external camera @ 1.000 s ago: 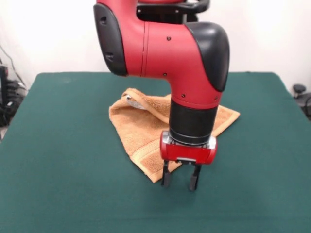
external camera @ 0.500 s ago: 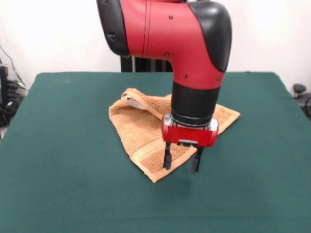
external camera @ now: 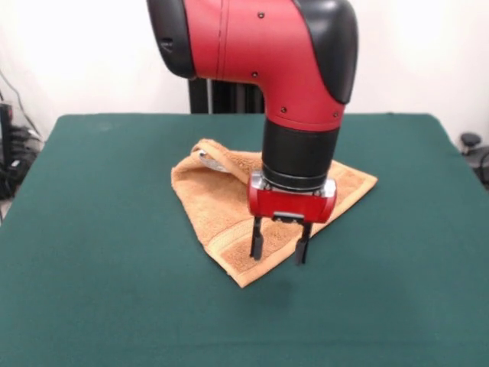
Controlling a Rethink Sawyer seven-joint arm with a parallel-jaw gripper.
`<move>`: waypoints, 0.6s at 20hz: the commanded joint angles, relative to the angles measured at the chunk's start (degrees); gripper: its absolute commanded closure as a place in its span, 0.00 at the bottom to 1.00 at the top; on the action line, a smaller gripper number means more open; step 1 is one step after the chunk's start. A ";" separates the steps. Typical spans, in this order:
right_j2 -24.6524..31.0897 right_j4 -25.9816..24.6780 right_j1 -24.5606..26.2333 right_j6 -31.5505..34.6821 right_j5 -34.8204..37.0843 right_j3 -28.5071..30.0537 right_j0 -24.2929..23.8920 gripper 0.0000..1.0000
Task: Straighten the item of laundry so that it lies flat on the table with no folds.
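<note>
The orange-tan towel (external camera: 218, 202) lies folded into a rough triangle near the middle of the dark green table (external camera: 92, 252). One corner points toward the front edge, and a white tag (external camera: 205, 155) shows at its far left fold. My gripper (external camera: 280, 248) hangs open over the towel's front right edge, its fingers (external camera: 257, 241) pointing down just above the cloth and holding nothing. The arm hides the towel's middle.
Cables and dark equipment (external camera: 11, 153) sit off the table's left edge, and a small black object (external camera: 471, 142) sits off the right edge. Bare green table surrounds the towel on all sides.
My gripper has moved away from the front edge and slightly up, from beyond the towel's front corner to over its front right edge. It stays open. The towel has not moved.
</note>
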 commanded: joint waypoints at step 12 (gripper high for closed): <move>2.97 -2.94 9.23 2.15 -2.67 -0.69 -0.58 0.00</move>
